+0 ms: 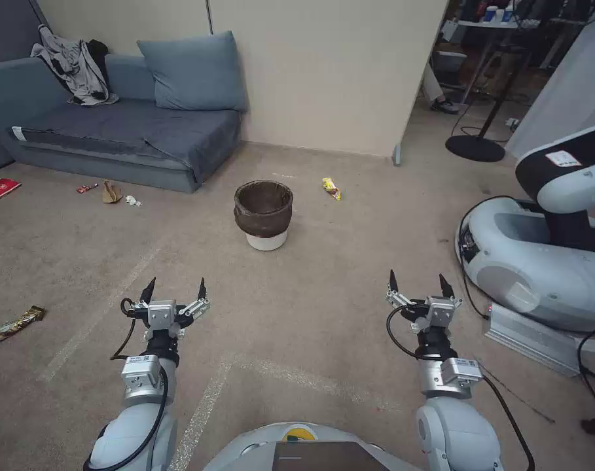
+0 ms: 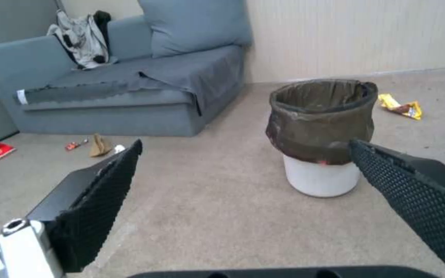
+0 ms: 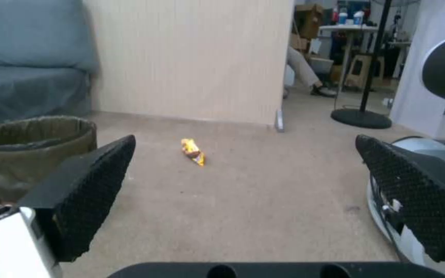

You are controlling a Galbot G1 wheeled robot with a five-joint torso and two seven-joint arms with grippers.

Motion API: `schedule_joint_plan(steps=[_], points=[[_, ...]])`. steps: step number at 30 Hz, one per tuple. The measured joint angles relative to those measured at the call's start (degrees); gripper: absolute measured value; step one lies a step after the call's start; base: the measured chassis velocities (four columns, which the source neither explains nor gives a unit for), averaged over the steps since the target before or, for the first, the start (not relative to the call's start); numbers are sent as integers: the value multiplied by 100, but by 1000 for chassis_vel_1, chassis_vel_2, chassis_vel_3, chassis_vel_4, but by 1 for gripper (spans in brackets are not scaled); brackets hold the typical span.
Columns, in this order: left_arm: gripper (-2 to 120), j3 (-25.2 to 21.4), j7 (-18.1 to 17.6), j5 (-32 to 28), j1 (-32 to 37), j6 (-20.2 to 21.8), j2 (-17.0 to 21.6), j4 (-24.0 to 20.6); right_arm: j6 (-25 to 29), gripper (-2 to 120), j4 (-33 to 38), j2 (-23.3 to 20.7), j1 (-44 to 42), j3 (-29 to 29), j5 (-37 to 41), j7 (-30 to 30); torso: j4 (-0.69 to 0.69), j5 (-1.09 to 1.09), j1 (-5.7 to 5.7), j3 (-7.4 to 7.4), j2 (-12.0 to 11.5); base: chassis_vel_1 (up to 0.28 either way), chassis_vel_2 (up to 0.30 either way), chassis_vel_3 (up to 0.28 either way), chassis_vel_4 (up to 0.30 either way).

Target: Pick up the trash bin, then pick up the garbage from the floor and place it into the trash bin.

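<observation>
Both arms hang low with jaws spread, empty: the left gripper [image 1: 174, 289] faces the trash bin [image 1: 263, 214] ahead of it on the carpet, ready to reach; the right gripper [image 1: 419, 284] points toward a yellow wrapper [image 1: 331, 188] farther off.

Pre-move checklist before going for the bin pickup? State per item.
1. Trash bin upright on the carpet, bag folded over its rim: ok.
2. Left gripper open, holding nothing: ok.
3. Right gripper open, holding nothing: ok.
4. Either gripper at the bin: not ok, both hover short of it.
5. Floor between grippers and bin free of litter: ok; yellow snack wrapper lies beyond the bin, to its right.
6. Bin contents: cannot tell, inside is dark.
</observation>
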Motion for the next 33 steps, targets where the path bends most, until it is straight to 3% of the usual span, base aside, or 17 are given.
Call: schedule_joint_plan(steps=[33], points=[[100,28,68,14,-74,-24,-3,116,13,100,-123,-8,-56,26,-71,-211,0,0,0,0,0,-12,16,13,-11]])
